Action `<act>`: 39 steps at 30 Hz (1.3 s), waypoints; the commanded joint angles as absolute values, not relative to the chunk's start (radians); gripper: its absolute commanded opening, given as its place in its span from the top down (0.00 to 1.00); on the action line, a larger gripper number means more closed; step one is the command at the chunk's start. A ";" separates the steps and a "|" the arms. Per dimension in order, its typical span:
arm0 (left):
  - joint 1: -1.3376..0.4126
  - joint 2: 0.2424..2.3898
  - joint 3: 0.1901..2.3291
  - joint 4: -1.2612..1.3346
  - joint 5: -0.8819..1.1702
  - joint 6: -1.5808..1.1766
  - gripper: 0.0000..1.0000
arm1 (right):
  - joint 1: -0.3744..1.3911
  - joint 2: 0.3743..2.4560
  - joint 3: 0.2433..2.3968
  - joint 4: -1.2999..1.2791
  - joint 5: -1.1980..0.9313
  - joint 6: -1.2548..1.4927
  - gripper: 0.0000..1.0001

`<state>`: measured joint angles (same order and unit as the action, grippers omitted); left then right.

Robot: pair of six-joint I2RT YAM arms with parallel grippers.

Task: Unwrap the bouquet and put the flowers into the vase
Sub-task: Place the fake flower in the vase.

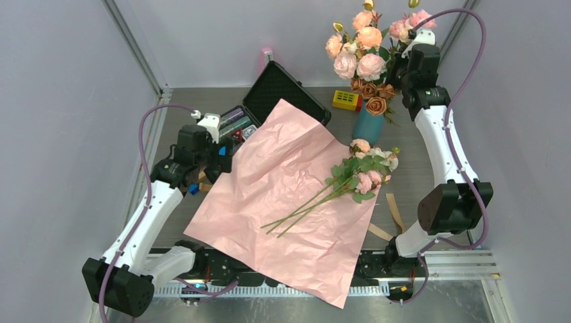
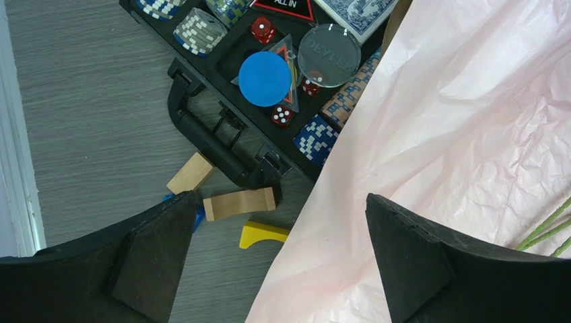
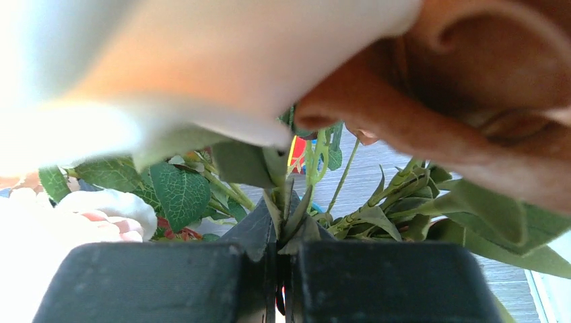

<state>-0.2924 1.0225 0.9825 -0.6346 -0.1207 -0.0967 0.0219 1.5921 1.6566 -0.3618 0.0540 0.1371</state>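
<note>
The bouquet lies unwrapped: its pink paper (image 1: 289, 195) (image 2: 458, 121) is spread flat, and the flowers (image 1: 367, 168), small pink and white roses, rest on its right edge with thin green stems (image 2: 545, 232) pointing to the near left. The teal vase (image 1: 367, 126) stands behind them and holds a bigger bunch of large pink roses (image 1: 363, 50). My right gripper (image 1: 402, 67) (image 3: 283, 229) is up inside that bigger bunch, shut on its green leaves and stems. Over the paper's left edge my left gripper (image 1: 225, 156) (image 2: 279, 196) hangs open with nothing in it.
An open black poker case (image 1: 286, 91) with chips (image 2: 198, 30) and dice sits at the back left, partly under the paper. Wooden blocks (image 2: 239, 202) and a yellow piece (image 2: 262, 233) lie beside its handle. A yellow box (image 1: 347, 100) stands behind the vase. Tan ribbon strips (image 1: 394, 212) lie at the near right.
</note>
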 commanded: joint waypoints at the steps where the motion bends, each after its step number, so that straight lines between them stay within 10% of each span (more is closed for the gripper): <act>1: -0.288 1.020 0.979 -0.623 -0.132 -0.089 0.00 | 0.017 1.583 1.656 -0.316 0.054 0.142 0.97; 12: -0.288 1.023 0.980 -0.623 -0.130 -0.089 0.00 | 0.017 1.582 1.664 -0.322 0.046 0.154 0.73; 39: -0.288 1.021 0.981 -0.623 -0.104 -0.097 0.00 | 0.017 1.448 1.682 -0.356 0.024 0.168 0.51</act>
<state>-0.2924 1.0252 0.9791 -0.6346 -0.1188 -0.0967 0.0219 1.4540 1.6554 -0.3817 0.0277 0.1715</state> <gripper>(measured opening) 0.995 0.500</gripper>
